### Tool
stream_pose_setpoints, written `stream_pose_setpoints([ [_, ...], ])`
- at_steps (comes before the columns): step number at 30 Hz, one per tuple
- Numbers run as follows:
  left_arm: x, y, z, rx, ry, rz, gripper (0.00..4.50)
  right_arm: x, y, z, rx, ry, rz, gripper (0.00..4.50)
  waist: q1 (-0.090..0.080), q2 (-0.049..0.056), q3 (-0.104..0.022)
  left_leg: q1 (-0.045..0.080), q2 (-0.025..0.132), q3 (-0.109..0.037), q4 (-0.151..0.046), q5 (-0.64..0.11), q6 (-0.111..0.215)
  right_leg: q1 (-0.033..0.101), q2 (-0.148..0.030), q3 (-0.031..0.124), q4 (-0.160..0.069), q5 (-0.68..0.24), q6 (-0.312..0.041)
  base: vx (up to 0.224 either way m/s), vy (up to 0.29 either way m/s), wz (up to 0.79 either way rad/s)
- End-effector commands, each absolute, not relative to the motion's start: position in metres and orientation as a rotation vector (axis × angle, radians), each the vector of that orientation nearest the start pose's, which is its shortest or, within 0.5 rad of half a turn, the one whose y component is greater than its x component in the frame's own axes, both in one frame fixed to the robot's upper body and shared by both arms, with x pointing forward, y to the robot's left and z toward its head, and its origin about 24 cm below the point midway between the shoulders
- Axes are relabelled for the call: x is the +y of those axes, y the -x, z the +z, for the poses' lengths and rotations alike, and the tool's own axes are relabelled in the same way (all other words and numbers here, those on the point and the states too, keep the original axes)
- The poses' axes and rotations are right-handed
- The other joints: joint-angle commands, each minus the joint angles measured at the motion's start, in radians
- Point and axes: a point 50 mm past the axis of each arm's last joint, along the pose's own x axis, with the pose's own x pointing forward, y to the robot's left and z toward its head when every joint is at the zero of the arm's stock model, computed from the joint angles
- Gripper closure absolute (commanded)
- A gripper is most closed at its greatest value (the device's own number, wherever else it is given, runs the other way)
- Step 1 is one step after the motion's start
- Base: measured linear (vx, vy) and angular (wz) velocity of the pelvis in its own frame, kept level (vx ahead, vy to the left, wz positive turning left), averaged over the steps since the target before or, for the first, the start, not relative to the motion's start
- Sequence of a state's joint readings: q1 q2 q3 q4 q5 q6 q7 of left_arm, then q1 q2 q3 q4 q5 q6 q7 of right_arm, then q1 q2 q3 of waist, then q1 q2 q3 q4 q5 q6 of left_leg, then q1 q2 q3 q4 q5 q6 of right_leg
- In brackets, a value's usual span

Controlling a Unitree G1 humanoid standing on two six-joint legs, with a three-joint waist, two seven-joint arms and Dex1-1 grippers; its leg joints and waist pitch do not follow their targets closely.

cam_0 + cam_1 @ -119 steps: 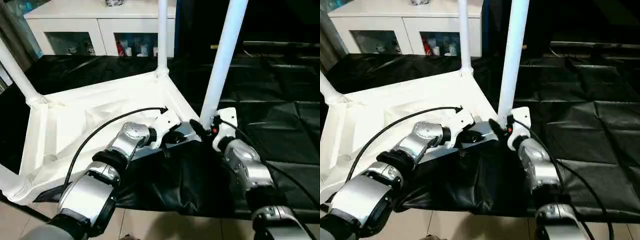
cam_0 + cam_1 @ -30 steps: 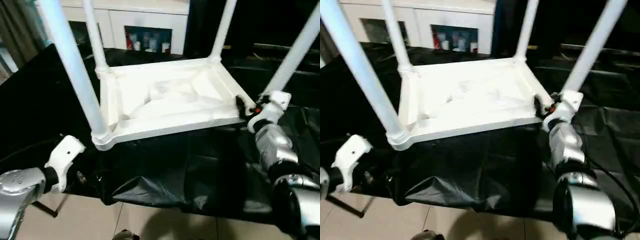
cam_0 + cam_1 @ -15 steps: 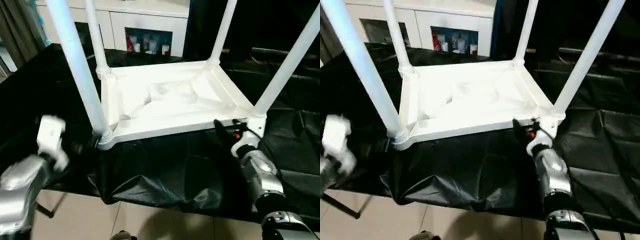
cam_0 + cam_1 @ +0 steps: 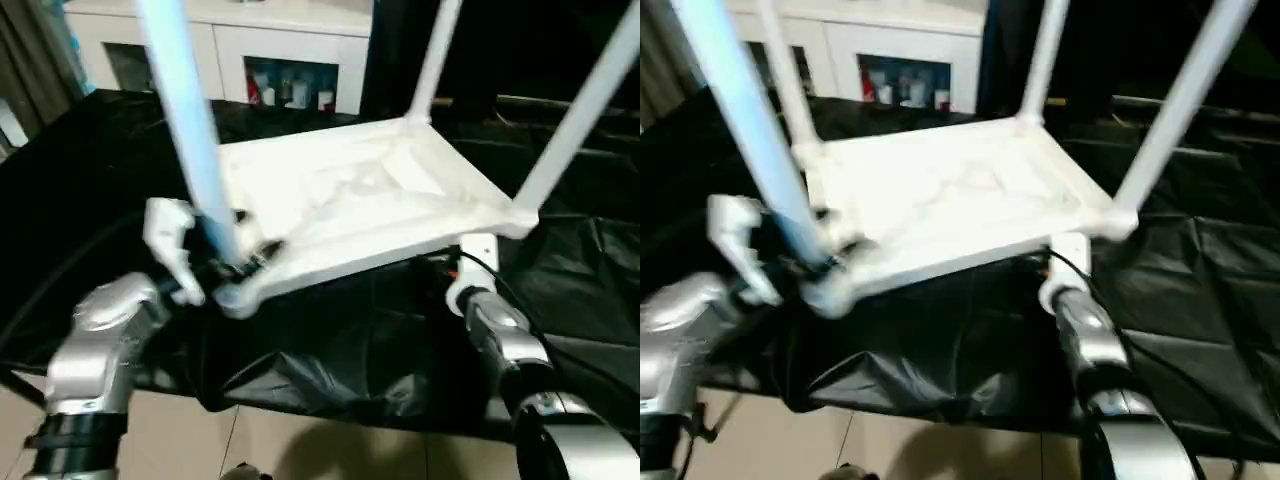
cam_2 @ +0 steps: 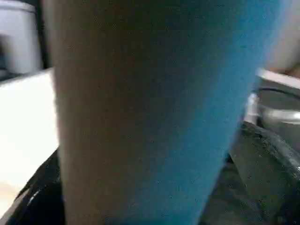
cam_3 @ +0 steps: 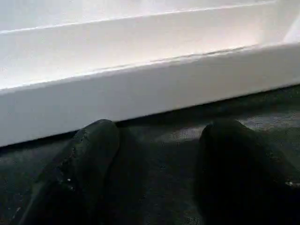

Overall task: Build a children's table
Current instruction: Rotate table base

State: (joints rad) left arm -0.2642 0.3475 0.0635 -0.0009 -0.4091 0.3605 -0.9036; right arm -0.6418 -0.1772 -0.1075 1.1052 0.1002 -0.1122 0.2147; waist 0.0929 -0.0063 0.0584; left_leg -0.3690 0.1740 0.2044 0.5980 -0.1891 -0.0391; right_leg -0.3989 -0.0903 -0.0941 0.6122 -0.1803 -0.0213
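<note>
On the black-draped work table (image 4: 90, 150), near its front edge, we see the children's table (image 4: 350, 215) lying upside down, legs up. It's white moulded plastic: rectangular top w/ raised rim and ribbed underside, round corner sockets, long smooth tubular legs. All four legs look seated.

Left gripper (image 4: 215, 250) sits around the base of the near-left leg (image 4: 190, 130), just above its socket; jaws wide, and we can't tell whether they bear on the tube. Right gripper (image 6: 154, 164) is unclenched, holding nothing, fingers (image 6: 82, 159) resting on the cloth just before the tabletop's front rim (image 6: 150, 93).

Our guess on handling: light, hollow, fairly stiff, but glossy and slippery, so a pinch on the tube may slide. Legs act as long levers; best hold is low by a socket, or on the rim edge. Behind stands a white cabinet (image 4: 250, 40).
</note>
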Motion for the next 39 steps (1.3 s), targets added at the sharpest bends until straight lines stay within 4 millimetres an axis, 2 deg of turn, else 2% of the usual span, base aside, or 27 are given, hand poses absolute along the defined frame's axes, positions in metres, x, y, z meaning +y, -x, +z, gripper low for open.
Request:
stream_pose_setpoints([
  [1, 0.141, -0.265, 0.102, 0.098, 0.149, -1.156, 0.01, -0.164, -0.347, 0.001, 0.373, 0.01, 0.178, 0.78, 0.001, 0.011, -0.068, 0.017, 0.061, -0.031, -0.078, -0.244, -0.015, 0.043, -0.072, 0.06, -0.062, -0.194, -0.225, 0.0, 0.0, 0.0],
  [2, 0.138, -0.263, 0.103, 0.102, 0.156, -1.181, 0.01, -0.163, -0.348, 0.002, 0.372, 0.009, 0.182, 0.78, -0.001, 0.011, -0.069, 0.016, 0.062, -0.032, -0.077, -0.241, -0.016, 0.045, -0.073, 0.06, -0.059, -0.185, -0.229, 0.0, 0.0, 0.0],
  [3, 0.128, -0.257, 0.106, 0.108, 0.178, -1.259, 0.01, -0.159, -0.351, 0.004, 0.367, 0.004, 0.191, 0.78, -0.005, 0.005, -0.068, 0.009, 0.062, -0.033, -0.078, -0.223, -0.008, 0.051, -0.074, 0.059, -0.057, -0.184, -0.231, 0.0, 0.0, 0.0],
  [4, 0.119, -0.254, 0.108, 0.107, 0.187, -1.306, 0.01, -0.156, -0.352, 0.005, 0.365, 0.004, 0.198, 0.78, -0.007, 0.0, -0.067, 0.01, 0.062, -0.031, -0.078, -0.223, -0.005, 0.049, -0.073, 0.059, -0.06, -0.19, -0.23, 0.0, 0.0, 0.0],
  [5, 0.113, -0.252, 0.109, 0.107, 0.192, -1.334, 0.01, -0.154, -0.352, 0.006, 0.365, 0.004, 0.203, 0.78, -0.007, 0.004, -0.067, 0.014, 0.063, -0.03, -0.076, -0.226, -0.005, 0.046, -0.073, 0.061, -0.061, -0.195, -0.231, 0.0, 0.0, 0.0],
  [6, 0.107, -0.251, 0.11, 0.1, 0.191, -1.358, 0.01, -0.152, -0.353, 0.006, 0.364, 0.008, 0.21, 0.78, -0.008, 0.004, -0.066, 0.013, 0.061, -0.03, -0.076, -0.225, -0.004, 0.047, -0.073, 0.061, -0.062, -0.196, -0.23, 0.0, 0.0, 0.0],
  [7, 0.091, -0.25, 0.111, 0.085, 0.197, -1.406, 0.01, -0.146, -0.353, 0.007, 0.363, 0.012, 0.23, 0.78, -0.011, -0.006, -0.066, 0.012, 0.061, -0.029, -0.076, -0.225, -0.002, 0.048, -0.072, 0.061, -0.064, -0.202, -0.226, 0.0, 0.0, 0.0],
  [8, 0.09, -0.249, 0.111, 0.084, 0.197, -1.41, 0.01, -0.146, -0.353, 0.007, 0.363, 0.012, 0.232, 0.78, -0.011, -0.003, -0.065, 0.013, 0.06, -0.029, -0.075, -0.225, 0.0, 0.048, -0.074, 0.063, -0.065, -0.216, -0.223, 0.0, 0.0, 0.0],
  [9, 0.077, -0.251, 0.11, 0.064, 0.195, -1.415, 0.01, -0.141, -0.354, 0.007, 0.363, 0.014, 0.248, 0.78, -0.014, -0.011, -0.066, 0.009, 0.06, -0.029, -0.074, -0.217, 0.004, 0.051, -0.076, 0.063, -0.066, -0.223, -0.218, 0.0, 0.0, 0.0],
  [13, 0.054, -0.261, 0.105, 0.046, 0.153, -1.358, 0.01, -0.129, -0.354, 0.007, 0.361, 0.025, 0.293, 0.78, -0.023, -0.011, -0.066, 0.005, 0.059, -0.03, -0.072, -0.199, 0.015, 0.053, -0.076, 0.063, -0.068, -0.223, -0.208, 0.0, 0.0, 0.0],
  [14, 0.049, -0.268, 0.102, 0.056, 0.133, -1.307, 0.01, -0.126, -0.354, 0.007, 0.361, 0.029, 0.3, 0.78, -0.023, -0.01, -0.064, 0.009, 0.059, -0.03, -0.072, -0.206, 0.018, 0.049, -0.073, 0.062, -0.073, -0.236, -0.202, 0.0, 0.0, 0.0],
  [17, 0.042, -0.283, 0.098, 0.056, 0.074, -1.217, 0.01, -0.122, -0.354, 0.008, 0.356, 0.031, 0.323, 0.78, -0.027, -0.008, -0.064, 0.01, 0.056, -0.031, -0.07, -0.22, 0.019, 0.049, -0.072, 0.061, -0.081, -0.274, -0.182, 0.0, 0.0, 0.0],
  [19, 0.041, -0.293, 0.096, 0.06, 0.036, -1.155, 0.01, -0.118, -0.354, 0.009, 0.346, 0.036, 0.346, 0.78, -0.027, -0.011, -0.067, 0.007, 0.058, -0.033, -0.071, -0.211, 0.018, 0.052, -0.075, 0.06, -0.078, -0.27, -0.179, 0.0, 0.0, 0.0],
  [20, 0.041, -0.298, 0.096, 0.058, 0.024, -1.137, 0.01, -0.118, -0.354, 0.009, 0.344, 0.037, 0.348, 0.78, -0.026, -0.003, -0.068, 0.011, 0.058, -0.032, -0.069, -0.209, 0.021, 0.048, -0.075, 0.06, -0.078, -0.264, -0.182, 0.0, 0.0, 0.0],
  [24, 0.036, -0.303, 0.101, 0.028, 0.031, -1.145, 0.01, -0.114, -0.353, 0.01, 0.325, -0.029, 0.397, 0.78, -0.026, -0.007, -0.071, 0.005, 0.06, -0.033, -0.068, -0.186, 0.034, 0.053, -0.077, 0.059, -0.07, -0.199, -0.213, 0.0, 0.0, 0.0],
  [26, 0.026, -0.297, 0.105, 0.002, 0.062, -1.203, 0.01, -0.107, -0.35, 0.011, 0.312, -0.093, 0.488, 0.78, -0.023, -0.008, -0.075, 0.006, 0.061, -0.03, -0.064, -0.164, 0.056, 0.056, -0.078, 0.06, -0.065, -0.152, -0.237, 0.0, 0.0, 0.0],
  [27, 0.021, -0.294, 0.106, -0.012, 0.077, -1.234, 0.01, -0.102, -0.348, 0.011, 0.304, -0.117, 0.541, 0.78, -0.022, -0.008, -0.075, 0.002, 0.062, -0.03, -0.063, -0.148, 0.07, 0.057, -0.078, 0.06, -0.062, -0.124, -0.25, 0.0, 0.0, 0.0],
  [30, 0.009, -0.287, 0.109, -0.033, 0.119, -1.29, 0.01, -0.097, -0.346, 0.013, 0.289, -0.144, 0.599, 0.78, -0.023, -0.008, -0.075, 0.001, 0.065, -0.032, -0.062, -0.132, 0.086, 0.058, -0.079, 0.058, -0.057, -0.096, -0.267, 0.0, 0.0, 0.0],
  [31, 0.004, -0.284, 0.11, -0.038, 0.135, -1.313, 0.01, -0.096, -0.345, 0.013, 0.283, -0.156, 0.615, 0.78, -0.023, -0.003, -0.075, 0.003, 0.065, -0.031, -0.062, -0.139, 0.086, 0.056, -0.079, 0.058, -0.059, -0.094, -0.276, 0.0, 0.0, 0.0],
  [32, -0.003, -0.281, 0.111, -0.048, 0.147, -1.337, 0.01, -0.094, -0.345, 0.014, 0.276, -0.168, 0.623, 0.78, -0.023, -0.004, -0.076, 0.005, 0.065, -0.031, -0.061, -0.142, 0.088, 0.057, -0.078, 0.058, -0.058, -0.088, -0.284, 0.0, 0.0, 0.0],
  [33, -0.007, -0.28, 0.112, -0.05, 0.149, -1.351, 0.01, -0.094, -0.346, 0.014, 0.271, -0.18, 0.624, 0.78, -0.022, 0.0, -0.075, 0.005, 0.065, -0.03, -0.061, -0.147, 0.088, 0.056, -0.079, 0.058, -0.06, -0.091, -0.288, 0.0, 0.0, 0.0],
  [35, -0.009, -0.28, 0.112, -0.054, 0.146, -1.355, 0.01, -0.093, -0.346, 0.015, 0.27, -0.189, 0.622, 0.78, -0.023, -0.003, -0.075, 0.004, 0.065, -0.031, -0.061, -0.152, 0.09, 0.058, -0.078, 0.058, -0.06, -0.09, -0.288, 0.0, 0.0, 0.0],
  [36, -0.011, -0.281, 0.112, -0.055, 0.144, -1.355, 0.01, -0.093, -0.346, 0.015, 0.267, -0.19, 0.62, 0.78, -0.023, 0.002, -0.074, 0.003, 0.065, -0.032, -0.062, -0.154, 0.09, 0.058, -0.079, 0.057, -0.061, -0.097, -0.288, 0.0, 0.0, 0.0],
  [37, -0.01, -0.282, 0.112, -0.055, 0.142, -1.35, 0.01, -0.094, -0.346, 0.015, 0.266, -0.19, 0.616, 0.78, -0.024, -0.001, -0.074, 0.003, 0.065, -0.031, -0.062, -0.158, 0.089, 0.058, -0.078, 0.057, -0.062, -0.101, -0.286, 0.0, 0.0, 0.0],
  [39, -0.008, -0.288, 0.111, -0.053, 0.126, -1.315, 0.01, -0.097, -0.348, 0.016, 0.259, -0.17, 0.582, 0.78, -0.024, 0.003, -0.074, 0.006, 0.064, -0.031, -0.062, -0.166, 0.084, 0.056, -0.077, 0.057, -0.065, -0.113, -0.283, 0.0, 0.0, 0.0],
])
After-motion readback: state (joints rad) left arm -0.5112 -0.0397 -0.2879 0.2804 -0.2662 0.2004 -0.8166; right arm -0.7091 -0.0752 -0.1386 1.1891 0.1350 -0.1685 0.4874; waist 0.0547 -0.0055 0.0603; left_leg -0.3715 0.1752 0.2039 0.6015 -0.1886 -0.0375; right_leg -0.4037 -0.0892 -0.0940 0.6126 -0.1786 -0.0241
